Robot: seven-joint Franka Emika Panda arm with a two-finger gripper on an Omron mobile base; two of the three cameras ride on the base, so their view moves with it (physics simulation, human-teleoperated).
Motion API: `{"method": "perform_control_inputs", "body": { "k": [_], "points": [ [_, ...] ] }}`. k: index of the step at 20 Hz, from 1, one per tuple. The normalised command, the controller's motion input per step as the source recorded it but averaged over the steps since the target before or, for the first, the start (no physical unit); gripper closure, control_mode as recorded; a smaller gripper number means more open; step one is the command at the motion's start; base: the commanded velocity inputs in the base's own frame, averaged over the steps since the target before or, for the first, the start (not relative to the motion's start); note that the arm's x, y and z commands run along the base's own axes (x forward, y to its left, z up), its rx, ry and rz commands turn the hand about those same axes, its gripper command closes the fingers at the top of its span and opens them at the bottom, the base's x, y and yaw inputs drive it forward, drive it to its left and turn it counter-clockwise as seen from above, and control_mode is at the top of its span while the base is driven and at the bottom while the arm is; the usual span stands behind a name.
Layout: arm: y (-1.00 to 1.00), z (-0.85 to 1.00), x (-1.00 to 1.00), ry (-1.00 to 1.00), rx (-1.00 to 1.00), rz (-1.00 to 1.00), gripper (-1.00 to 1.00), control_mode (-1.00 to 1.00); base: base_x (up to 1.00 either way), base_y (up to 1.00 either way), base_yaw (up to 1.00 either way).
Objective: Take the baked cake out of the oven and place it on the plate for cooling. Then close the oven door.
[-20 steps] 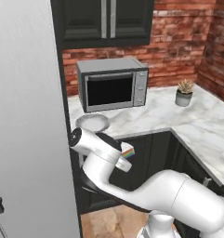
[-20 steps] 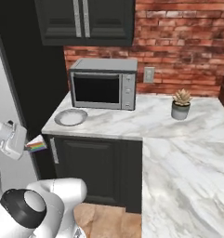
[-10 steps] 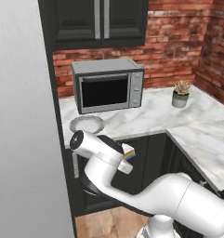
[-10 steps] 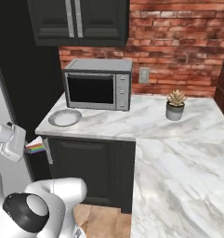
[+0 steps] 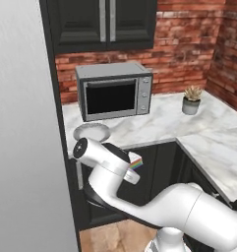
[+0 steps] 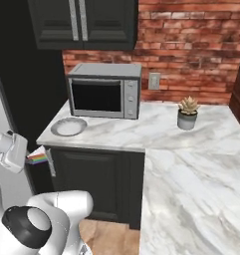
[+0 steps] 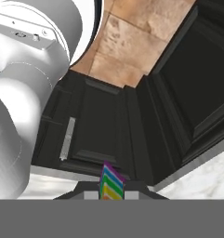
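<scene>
Cake [image 5: 135,164] (rainbow side out) pinched in gripper [image 6: 33,158], below plate [image 6: 68,126]

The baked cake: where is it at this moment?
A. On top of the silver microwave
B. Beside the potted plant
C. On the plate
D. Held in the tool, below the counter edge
D: the baked cake sits clamped in the tool, lower than the plate on the counter.

silver microwave [image 5: 115,91] – on the marble counter [image 6: 191,149], back to the red brick wall [image 6: 191,30] | small potted succulent [image 6: 187,112] – well to its right, near the corner | dark upper cabinets [image 5: 103,22] above | tan tiled floor [image 7: 127,46] below
</scene>
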Motion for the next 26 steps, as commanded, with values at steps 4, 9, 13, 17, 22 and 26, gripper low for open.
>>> {"method": "perform_control_inputs", "body": {
  "k": [4, 9, 13, 17, 22, 26],
  "points": [
    [0.00, 0.00, 0.00, 0.00, 0.00, 0.00, 1.00, 1.00, 0.42, -0.33, 0.01],
    [0.00, 0.00, 0.00, 0.00, 0.00, 0.00, 1.00, 1.00, 0.54, -0.39, 0.03],
    [0.00, 0.00, 0.00, 0.00, 0.00, 0.00, 1.00, 1.00, 0.57, -0.33, 0.03],
    [0.00, 0.00, 0.00, 0.00, 0.00, 0.00, 1.00, 1.00, 0.56, -0.27, 0.04],
    [0.00, 0.00, 0.00, 0.00, 0.00, 0.00, 1.00, 1.00, 0.51, -0.09, 0.03],
    [0.00, 0.00, 0.00, 0.00, 0.00, 0.00, 1.00, 1.00, 0.43, -0.05, 0.02]
  ]
}}
